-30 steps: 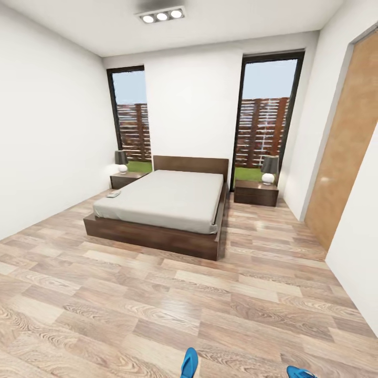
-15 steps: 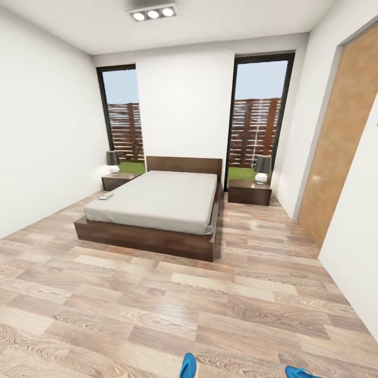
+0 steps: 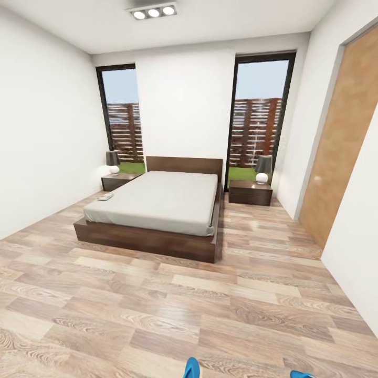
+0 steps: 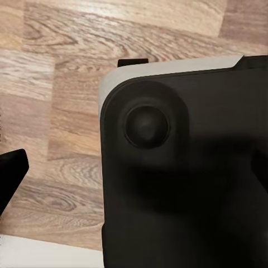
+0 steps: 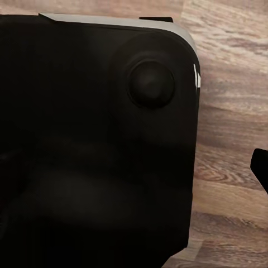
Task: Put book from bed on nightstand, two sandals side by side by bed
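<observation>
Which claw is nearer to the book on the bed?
Left, probably, barely. The book lies far ahead, left of centre in the head view; left claw and right claw both hang by the robot's base, over floor.

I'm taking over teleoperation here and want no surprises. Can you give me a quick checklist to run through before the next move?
1. Book on the bed, near its left edge: ok.
2. Both sandals located: ok; one and another lie at the picture's bottom edge, apart.
3. Nightstands free for the book: left and right each carry a lamp; spare room cannot tell.
4. Floor path to the bed: ok.
5. Gripper states: cannot tell.
</observation>
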{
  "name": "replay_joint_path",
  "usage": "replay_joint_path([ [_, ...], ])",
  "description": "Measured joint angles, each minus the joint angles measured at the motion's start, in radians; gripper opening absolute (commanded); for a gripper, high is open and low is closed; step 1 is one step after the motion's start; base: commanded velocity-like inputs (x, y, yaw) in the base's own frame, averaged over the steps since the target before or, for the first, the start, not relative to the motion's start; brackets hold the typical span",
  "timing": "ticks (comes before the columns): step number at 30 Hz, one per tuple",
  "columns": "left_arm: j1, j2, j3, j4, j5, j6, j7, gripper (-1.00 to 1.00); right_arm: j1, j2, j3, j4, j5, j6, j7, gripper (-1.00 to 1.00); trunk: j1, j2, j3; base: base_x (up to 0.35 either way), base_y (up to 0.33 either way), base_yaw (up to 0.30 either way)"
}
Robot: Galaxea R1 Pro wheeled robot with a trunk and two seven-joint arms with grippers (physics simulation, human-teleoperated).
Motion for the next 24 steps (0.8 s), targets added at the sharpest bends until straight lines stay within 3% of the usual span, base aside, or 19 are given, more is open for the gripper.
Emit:
replay_joint_path([
  [24,0.0,-0.001,0.0,0.0,0.0,-0.006,0.0,1.0,0.0,0.0,0.0,0.0,0.0,0.0,0.0,1.0,0.0,0.0,0.0,0.036,0.072,-0.072],
])
